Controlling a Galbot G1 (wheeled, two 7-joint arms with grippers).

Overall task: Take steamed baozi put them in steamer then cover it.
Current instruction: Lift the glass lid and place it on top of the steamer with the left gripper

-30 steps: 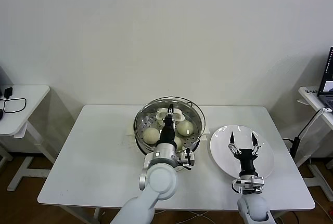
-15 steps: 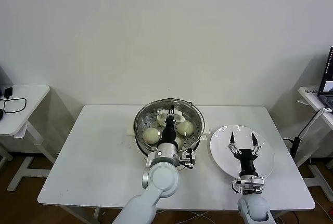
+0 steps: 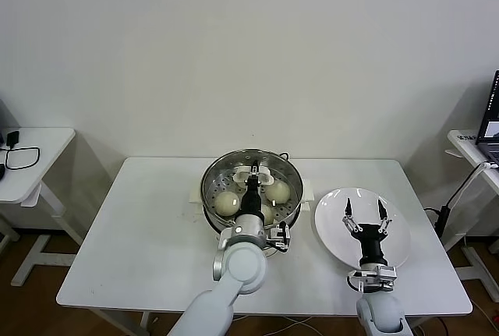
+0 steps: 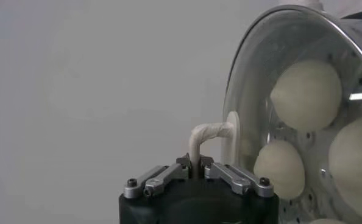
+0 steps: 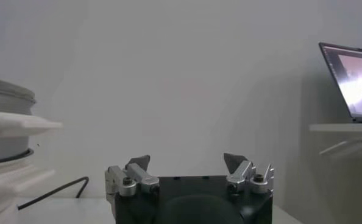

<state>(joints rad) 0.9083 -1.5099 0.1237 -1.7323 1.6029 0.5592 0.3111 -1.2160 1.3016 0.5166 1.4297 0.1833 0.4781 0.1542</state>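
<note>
- Far left: small side table (image 3: 35,157) w/ black cable (image 3: 19,157) on it, apart from main worktop (image 3: 140,227).
- Worktop: white, against plain wall; steamer (image 3: 209,196) sits near its back-centre on a white base.
- Steamer: shiny steel basket w/ perforated floor; steamed baozi (image 3: 227,202) inside. Head view shows one at robot's left, one at right (image 3: 277,191), a third partly hidden by the arm; fourth can't be confirmed.
- Cover (image 4: 254,91): clear glass lid w/ metal rim, over the steamer; baozi (image 4: 306,94) seen through the glass in left wrist view. Can't tell if rim is fully seated.
- Left gripper (image 3: 253,174): reaches in over steamer centre, clenched on cover's cream-white handle (image 4: 208,134); jaws pinched tight around the handle loop in left wrist view.
- White plate (image 3: 398,219): just beside steamer on robot's right, nothing on it.
- Right gripper (image 3: 364,213): hovers over the plate, fingers (image 5: 138,163) spread wide, released, holding nothing.
- Far right: laptop (image 5: 351,79) on a shelf-like side table (image 3: 468,145), well apart from worktop.
</note>
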